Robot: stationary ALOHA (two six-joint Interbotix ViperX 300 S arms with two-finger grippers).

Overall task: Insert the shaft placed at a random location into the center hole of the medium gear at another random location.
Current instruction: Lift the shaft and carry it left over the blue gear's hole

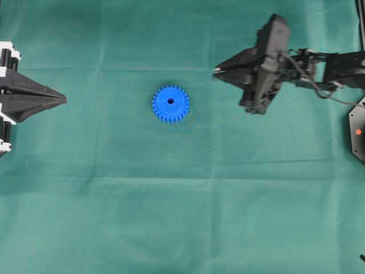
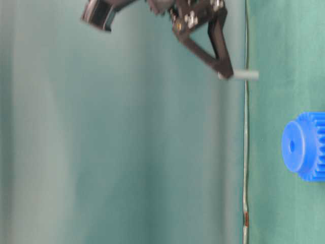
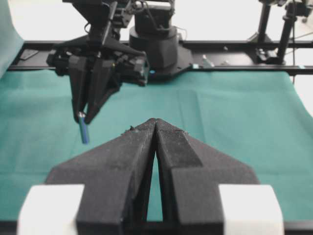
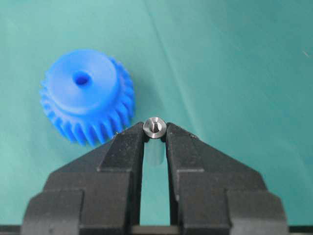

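Right hand (image 4: 155,131) of mine pinches the tiny silvery metal shaft (image 4: 155,128) by its tip, aloft beside the bright blue toothed gear (image 1: 170,104) on the green worktop (image 1: 182,217); such a slim grip could let it tilt and miss the dark center hole (image 1: 170,101).

Creased green cloth (image 1: 182,217) over the tabletop

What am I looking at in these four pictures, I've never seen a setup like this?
Two robot arms face each other across a green cloth. One picture looks down from above, one sideways from table level, and two come from cameras on the arms' wrists. A blue toothed gear lies flat on the cloth, its center hole facing up. The right gripper pinches a small metal shaft between its fingers, raised off the cloth beside the gear. The left gripper is shut and holds nothing.
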